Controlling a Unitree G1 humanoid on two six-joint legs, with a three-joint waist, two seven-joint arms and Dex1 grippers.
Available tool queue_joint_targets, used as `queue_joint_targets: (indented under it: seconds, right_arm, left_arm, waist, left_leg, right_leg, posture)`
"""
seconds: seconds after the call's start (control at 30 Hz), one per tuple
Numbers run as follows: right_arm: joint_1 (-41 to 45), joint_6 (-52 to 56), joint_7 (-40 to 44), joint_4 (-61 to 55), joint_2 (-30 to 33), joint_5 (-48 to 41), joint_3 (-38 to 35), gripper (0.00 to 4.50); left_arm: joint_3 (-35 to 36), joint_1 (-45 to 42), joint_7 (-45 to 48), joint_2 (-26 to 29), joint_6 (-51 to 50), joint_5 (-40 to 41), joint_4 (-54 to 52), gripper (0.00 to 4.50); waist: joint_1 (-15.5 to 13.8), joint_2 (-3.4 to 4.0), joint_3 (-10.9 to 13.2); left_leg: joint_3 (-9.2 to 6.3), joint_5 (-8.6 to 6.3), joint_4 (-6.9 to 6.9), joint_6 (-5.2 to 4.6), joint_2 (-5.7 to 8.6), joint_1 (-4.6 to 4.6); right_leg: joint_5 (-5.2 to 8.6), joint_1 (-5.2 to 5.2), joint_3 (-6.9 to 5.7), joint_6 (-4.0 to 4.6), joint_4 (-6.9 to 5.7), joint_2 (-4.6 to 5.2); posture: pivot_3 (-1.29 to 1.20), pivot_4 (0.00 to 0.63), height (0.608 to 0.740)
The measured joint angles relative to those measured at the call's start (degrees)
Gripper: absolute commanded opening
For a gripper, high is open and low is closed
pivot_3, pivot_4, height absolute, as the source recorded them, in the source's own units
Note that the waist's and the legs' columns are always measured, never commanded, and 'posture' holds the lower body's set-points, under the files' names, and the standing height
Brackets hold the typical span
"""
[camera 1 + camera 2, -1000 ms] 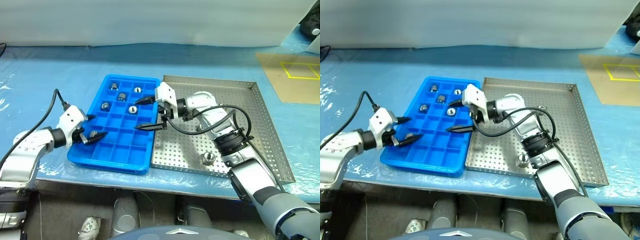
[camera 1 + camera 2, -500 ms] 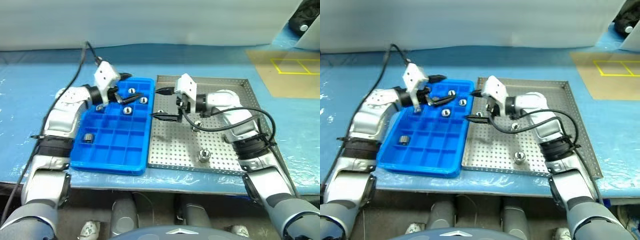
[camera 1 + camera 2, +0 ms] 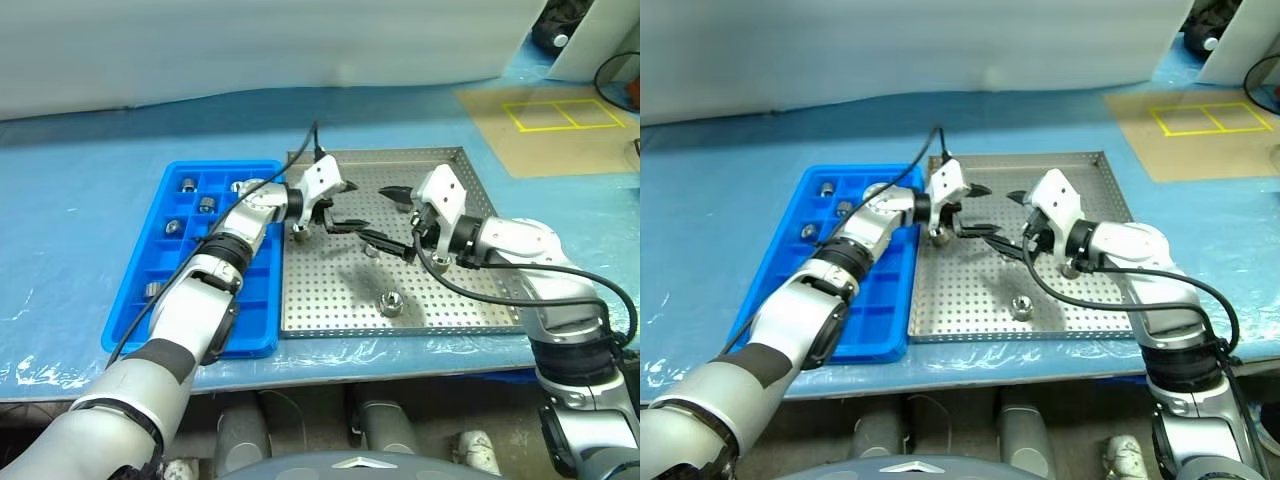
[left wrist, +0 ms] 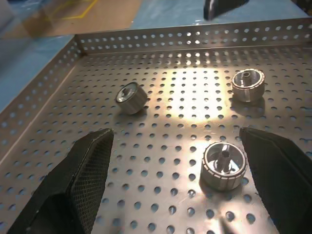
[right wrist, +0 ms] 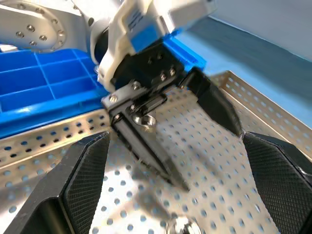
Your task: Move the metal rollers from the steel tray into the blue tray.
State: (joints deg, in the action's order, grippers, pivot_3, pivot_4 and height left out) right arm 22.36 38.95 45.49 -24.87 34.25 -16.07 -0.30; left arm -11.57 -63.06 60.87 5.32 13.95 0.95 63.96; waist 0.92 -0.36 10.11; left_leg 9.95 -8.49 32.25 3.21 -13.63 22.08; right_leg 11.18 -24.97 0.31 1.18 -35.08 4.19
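Both arms are hovering over the steel tray [image 3: 500, 300], facing each other across its far half. The left gripper [image 3: 345, 205] is reaching in from the blue tray [image 3: 140, 300] side, jaws spread wide and holding nothing. The right gripper [image 3: 395, 220] is pointing back toward it, also released and empty; the two sets of fingertips are sitting near each other but apart.

Head views are showing one metal roller [image 3: 389, 301] standing alone on the perforated floor toward the near side of the steel tray, plus four more partly hidden under the grippers [image 3: 371, 249], [image 3: 298, 233]. Several rollers are already lying in the far compartments of the blue tray [image 3: 187, 184], [image 3: 206, 204], [image 3: 172, 227], and one nearer, by the left wall [image 3: 152, 289].

The left wrist view is giving what the head views are hiding: three rollers on the steel floor between its own open fingers [image 4: 73, 195], two upright with centre holes up [image 4: 224, 165], [image 4: 248, 84], one lying on its side [image 4: 131, 98].

The right wrist view is looking straight at the left gripper [image 5: 204, 141], with the blue tray behind it.
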Motion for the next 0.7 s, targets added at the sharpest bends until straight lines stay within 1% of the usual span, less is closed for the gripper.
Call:
queue_joint_targets:
  seconds: [0.1, 0.27, 0.7]
  right_arm:
    - [-1.97, 1.95, -1.95, -2.80, 0.81, -0.69, -1.29, 4.50]
    - [-3.46, 3.78, -4.34, -5.21, 1.70, -1.56, -1.73, 4.50]
    - [-4.75, 3.94, -7.27, -5.50, 2.94, -1.96, -1.88, 4.50]
  left_arm:
    - [-0.24, -0.23, 0.14, -1.95, 1.74, -1.72, 3.07, 4.34]
    - [-0.20, -0.23, 1.18, -2.27, 3.10, -3.43, 5.18, 4.34]
    - [0.16, -0.25, 1.01, -4.21, 2.97, -4.71, 7.46, 4.34]
  waist:
    - [0.47, 0.00, 0.00]
    - [1.50, 0.00, 0.00]
    - [1.63, 0.00, 0.00]
  left_leg:
    - [0.01, -0.07, 0.03, -0.12, 0.01, 0.00]
    - [0.04, -0.17, 0.08, -0.28, 0.10, 0.04]
    - [0.05, -0.21, 0.10, -0.35, 0.09, 0.04]
  right_leg:
    - [-0.07, 0.12, 0.00, -0.06, 0.22, 0.00]
    - [-0.07, 0.19, 0.00, -0.07, 0.36, 0.02]
    - [-0.07, 0.22, 0.00, -0.07, 0.40, 0.02]
  posture:
    - [-0.60, 0.150, 0.740]
    - [-0.61, 0.150, 0.740]
    - [-0.63, 0.150, 0.740]
